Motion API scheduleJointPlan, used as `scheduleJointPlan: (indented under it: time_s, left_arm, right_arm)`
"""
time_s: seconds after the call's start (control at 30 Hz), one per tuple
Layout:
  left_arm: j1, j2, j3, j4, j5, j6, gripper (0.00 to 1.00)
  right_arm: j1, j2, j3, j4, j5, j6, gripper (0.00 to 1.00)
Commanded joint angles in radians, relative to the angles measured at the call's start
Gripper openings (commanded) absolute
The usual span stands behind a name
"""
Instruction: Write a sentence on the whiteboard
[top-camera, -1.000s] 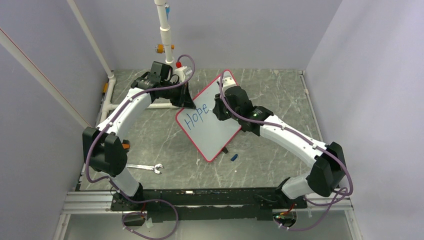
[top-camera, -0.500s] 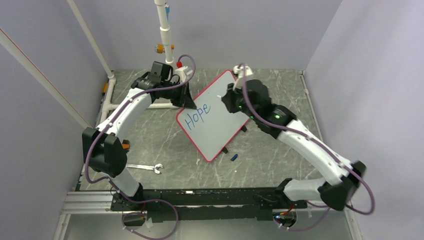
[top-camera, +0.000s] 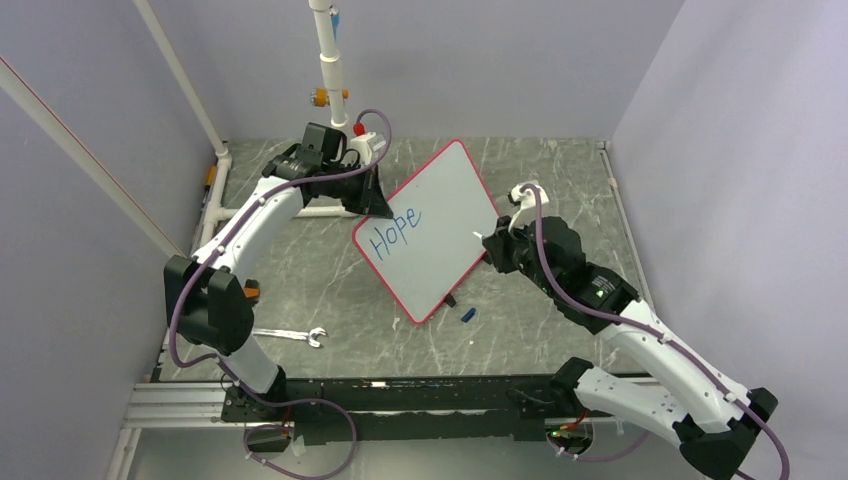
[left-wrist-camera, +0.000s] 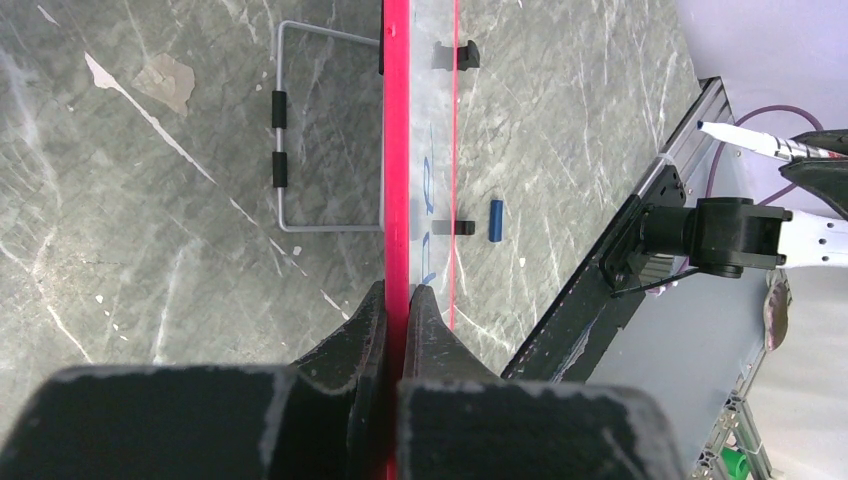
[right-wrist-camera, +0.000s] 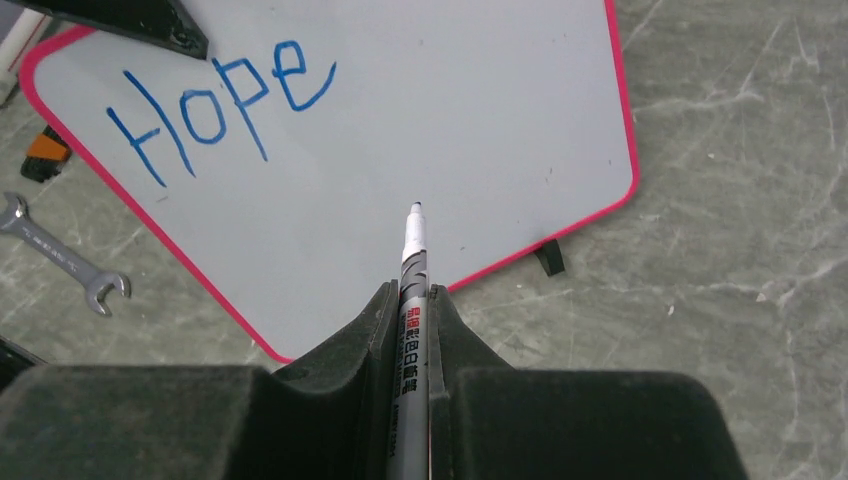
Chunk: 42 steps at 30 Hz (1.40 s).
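**Inspector:** Position of the whiteboard (top-camera: 440, 200)?

**Assessor:** On the grey marbled tabletop (top-camera: 560, 180), centre field. It is turned cornerwise to the arms and tilted up, with black feet along its lower right edge.

**Inspector:** What supports it?

**Assessor:** The left gripper (left-wrist-camera: 398, 290) is pinched narrow on the red border at the board's upper left edge, with one finger on each face.

**Inspector:** Content on the board?

**Assessor:** The sentence (right-wrist-camera: 215, 100) is in blue marker and reads "Hope" only. It sits towards the left corner, close to the left gripper.

**Inspector:** Right gripper (right-wrist-camera: 413, 295)?

**Assessor:** Closed on a marker (right-wrist-camera: 412, 250), with the barrel gripped between the fingers and the uncapped tip pointing at the board. The gripper sits just beside the board's right edge. The left wrist view shows the tip apart from the surface.

**Inspector:** Other items?

**Assessor:** A small blue cap (top-camera: 467, 314) lies on the tabletop near the board's lowest corner. A wrench (top-camera: 290, 335) lies towards the left arm, well apart from the board.
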Motion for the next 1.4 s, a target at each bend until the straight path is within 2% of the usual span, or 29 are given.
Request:
scheduleJointPlan:
  time_s: [0.0,0.5,0.87,1.37]
  left_arm:
    - [-0.009,-0.017,0.002,0.007,-0.142,0.122,0.00]
    - [-0.042,0.011,0.041,-0.032,-0.189,0.135,0.00]
    - [-0.043,-0.018,0.012,0.005,-0.189,0.112,0.00]
    - [-0.043,-0.040,-0.013,0.014,-0.213,0.119,0.00]
  right_arm:
    - [-0.002,-0.067,-0.014,0.007,0.006,0.014,0.00]
    - [-0.002,-0.067,-0.055,0.051,-0.048,-0.001,0.00]
    - [-0.015,0.143,0.028,0.216,-0.036,-0.042,0.00]
    - [-0.132,0.448,0.260,0.345,-0.207,-0.047,0.00]
